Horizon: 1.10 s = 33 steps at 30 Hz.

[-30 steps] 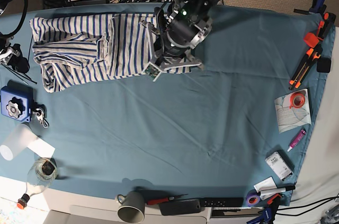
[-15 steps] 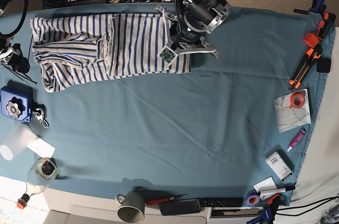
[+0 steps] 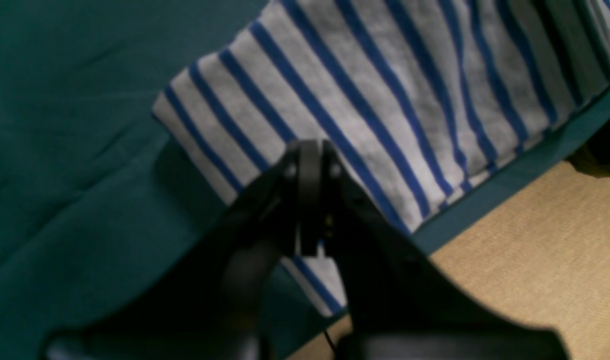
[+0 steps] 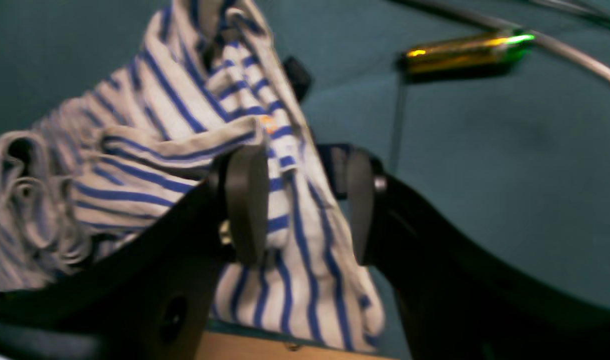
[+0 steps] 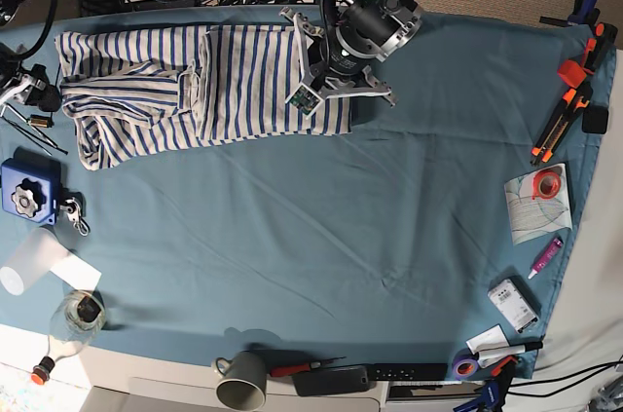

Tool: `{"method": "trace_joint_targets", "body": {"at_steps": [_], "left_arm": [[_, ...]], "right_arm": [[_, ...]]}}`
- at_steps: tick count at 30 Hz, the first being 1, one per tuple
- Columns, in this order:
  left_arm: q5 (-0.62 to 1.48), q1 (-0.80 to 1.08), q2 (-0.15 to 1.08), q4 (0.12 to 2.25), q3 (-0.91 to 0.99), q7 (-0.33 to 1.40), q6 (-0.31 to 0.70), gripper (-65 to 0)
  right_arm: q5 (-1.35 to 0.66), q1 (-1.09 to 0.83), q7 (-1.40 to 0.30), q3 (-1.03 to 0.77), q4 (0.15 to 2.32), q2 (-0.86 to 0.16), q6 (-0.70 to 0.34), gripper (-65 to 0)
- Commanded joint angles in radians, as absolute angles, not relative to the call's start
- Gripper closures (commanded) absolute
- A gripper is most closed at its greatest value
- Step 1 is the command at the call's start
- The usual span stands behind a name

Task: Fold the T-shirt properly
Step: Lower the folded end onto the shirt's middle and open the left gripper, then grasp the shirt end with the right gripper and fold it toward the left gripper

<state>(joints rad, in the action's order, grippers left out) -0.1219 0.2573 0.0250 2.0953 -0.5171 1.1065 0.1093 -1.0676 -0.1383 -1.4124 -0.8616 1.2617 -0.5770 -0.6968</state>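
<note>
One T-shirt (image 5: pixel 185 91) is laid at the far left part of the surface (image 5: pixel 321 237), which is covered by a teal cloth. The right half is seen folded flat into a rectangle; the left half is bunched and wrinkled, reaching the surface's left edge.

Two arms are seen. The left gripper (image 3: pixel 309 195) is held over the flat folded edge of the T-shirt near the far rim; its fingers (image 3: pixel 305 165) are pressed together with nothing visibly between them. In the base view this arm is seen above the shirt's right edge (image 5: pixel 336 81).

The right gripper (image 4: pixel 297 200) is positioned at the crumpled end of the T-shirt (image 4: pixel 185 130); its fingers (image 4: pixel 245 200) are spread apart, with striped cloth seen lying between and behind them. Whether the cloth is touched cannot be told because of the blur. One brass-coloured cylinder with a green glow (image 4: pixel 464 50) is seen beyond it on the teal cloth.

Other items counted in the base view:
- one blue box (image 5: pixel 27 193) at the left edge
- one grey mug (image 5: pixel 241 381) at the near edge
- one glass bottle (image 5: pixel 68 326) at the near-left corner
- two tape rolls, one orange (image 5: pixel 548 183) and one purple (image 5: pixel 463 366)
- orange clamps (image 5: pixel 574 91) at the right edge, count unclear
</note>
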Motion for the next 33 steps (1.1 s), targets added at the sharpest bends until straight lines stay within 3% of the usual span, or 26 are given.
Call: {"method": "trace_joint_targets", "body": {"at_steps": [1,10,19,27,33], "left_arm": [[-0.118,0.255,0.017,2.111,-0.521,1.092,0.113,0.0],[-0.118,0.255,0.017,2.111,-0.521,1.092,0.113,0.0],[-0.118,0.255,0.017,2.111,-0.521,1.091,0.113,0.0],[-0.118,0.255,0.017,2.111,-0.521,1.091,0.113,0.0],[-0.118,0.255,0.017,2.111,-0.521,1.092,0.113,0.0]], "right_arm": [[-1.108,-0.130,-1.396,-0.858,1.259,-0.607,-0.698,-26.1],[-1.324,-0.130,-1.396,-0.771,1.232,-0.607,-0.698,-26.2],[-1.085,-0.130,-1.369,-0.771,1.224,-0.606,-0.698,-26.2],[-1.063,-0.125,-1.349,-0.759,1.171,-0.578,-0.698,-26.2],[-1.039,-0.067,-1.329,-0.627,1.063,-0.574,-0.698,-26.1]]}}
